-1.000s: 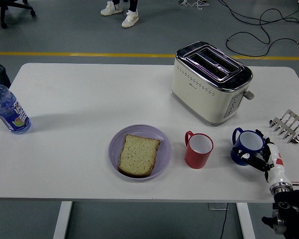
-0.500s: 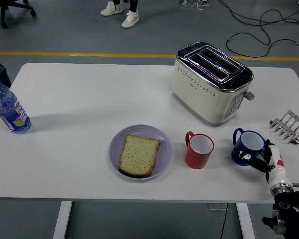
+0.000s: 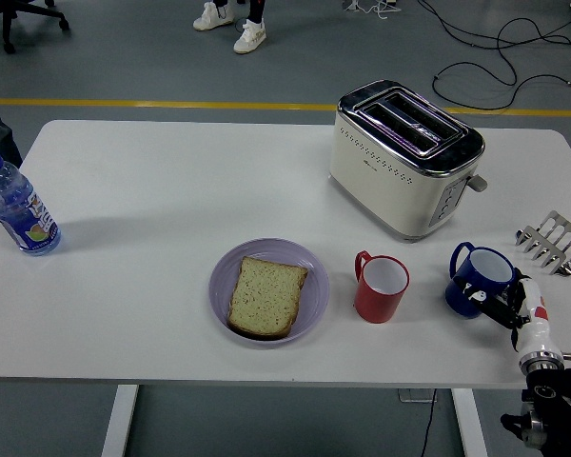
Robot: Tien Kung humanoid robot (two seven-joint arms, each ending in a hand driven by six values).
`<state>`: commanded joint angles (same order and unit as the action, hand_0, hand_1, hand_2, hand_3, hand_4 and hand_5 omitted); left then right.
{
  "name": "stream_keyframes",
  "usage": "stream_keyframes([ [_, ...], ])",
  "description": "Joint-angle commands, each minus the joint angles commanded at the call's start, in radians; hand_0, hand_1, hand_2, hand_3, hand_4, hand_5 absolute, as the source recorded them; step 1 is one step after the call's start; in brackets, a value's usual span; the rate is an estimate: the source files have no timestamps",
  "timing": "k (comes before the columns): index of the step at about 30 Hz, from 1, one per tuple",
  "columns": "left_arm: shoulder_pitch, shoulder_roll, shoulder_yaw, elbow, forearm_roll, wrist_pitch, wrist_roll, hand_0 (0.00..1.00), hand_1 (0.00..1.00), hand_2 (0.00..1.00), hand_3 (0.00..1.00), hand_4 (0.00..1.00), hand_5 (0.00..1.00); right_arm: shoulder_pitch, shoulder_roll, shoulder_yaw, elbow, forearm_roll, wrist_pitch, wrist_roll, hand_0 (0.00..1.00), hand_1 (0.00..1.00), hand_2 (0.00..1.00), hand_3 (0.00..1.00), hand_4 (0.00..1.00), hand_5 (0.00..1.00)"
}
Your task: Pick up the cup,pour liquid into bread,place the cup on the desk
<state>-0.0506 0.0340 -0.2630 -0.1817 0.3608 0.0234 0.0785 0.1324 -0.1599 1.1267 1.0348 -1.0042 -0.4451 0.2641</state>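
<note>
Blue cup (image 3: 480, 279) sits clamped in your right hand (image 3: 504, 307), low near the table edge, ready for lifting toward the bread (image 3: 265, 296).

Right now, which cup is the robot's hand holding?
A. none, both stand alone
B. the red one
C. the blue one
C. The right hand has its fingers around the blue cup at the table's right side, while the red cup stands alone beside the plate of bread.
</note>
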Motion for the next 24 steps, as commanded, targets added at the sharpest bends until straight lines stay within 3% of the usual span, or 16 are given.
stream_keyframes([
  [2, 0.001, 0.000, 0.000, 0.000, 0.000, 0.000, 0.000, 0.691, 0.734, 0.763, 0.684, 0.428, 0.958, -0.005, -0.002, 0.009, 0.011, 0.004, -0.006, 0.007, 0.369, 0.385, 0.496, 0.528, 0.934, 0.168],
  [7, 0.003, 0.001, -0.002, 0.000, 0.002, 0.000, 0.000, 0.691, 0.734, 0.763, 0.684, 0.428, 0.958, -0.018, -0.008, 0.039, 0.054, -0.002, -0.017, 0.017, 0.369, 0.385, 0.496, 0.528, 0.934, 0.168],
  [8, 0.003, 0.001, -0.003, 0.000, 0.002, 0.000, -0.001, 0.691, 0.734, 0.761, 0.683, 0.429, 0.955, -0.022, -0.010, 0.046, 0.068, -0.002, -0.020, 0.018, 0.315, 0.322, 0.493, 0.498, 0.888, 0.134],
  [14, 0.002, 0.004, -0.007, 0.001, 0.007, 0.000, -0.001, 0.689, 0.731, 0.762, 0.683, 0.432, 0.950, -0.051, -0.030, 0.098, 0.185, -0.042, -0.020, -0.006, 0.294, 0.293, 0.483, 0.484, 0.855, 0.126],
  [19, 0.002, 0.007, -0.021, 0.001, 0.018, 0.002, -0.002, 0.689, 0.731, 0.762, 0.683, 0.432, 0.950, -0.076, -0.048, 0.149, 0.293, -0.121, 0.014, -0.083, 0.294, 0.293, 0.483, 0.484, 0.855, 0.126],
  [20, 0.001, 0.007, -0.024, 0.002, 0.020, 0.002, -0.002, 0.686, 0.728, 0.757, 0.680, 0.432, 0.940, -0.077, -0.049, 0.154, 0.305, -0.130, 0.019, -0.096, 0.284, 0.290, 0.478, 0.485, 0.740, 0.087],
  [24, -0.001, 0.009, -0.024, 0.002, 0.022, 0.005, -0.003, 0.686, 0.728, 0.757, 0.680, 0.432, 0.940, -0.087, -0.060, 0.180, 0.375, -0.171, 0.066, -0.167, 0.284, 0.290, 0.478, 0.485, 0.740, 0.087],
])
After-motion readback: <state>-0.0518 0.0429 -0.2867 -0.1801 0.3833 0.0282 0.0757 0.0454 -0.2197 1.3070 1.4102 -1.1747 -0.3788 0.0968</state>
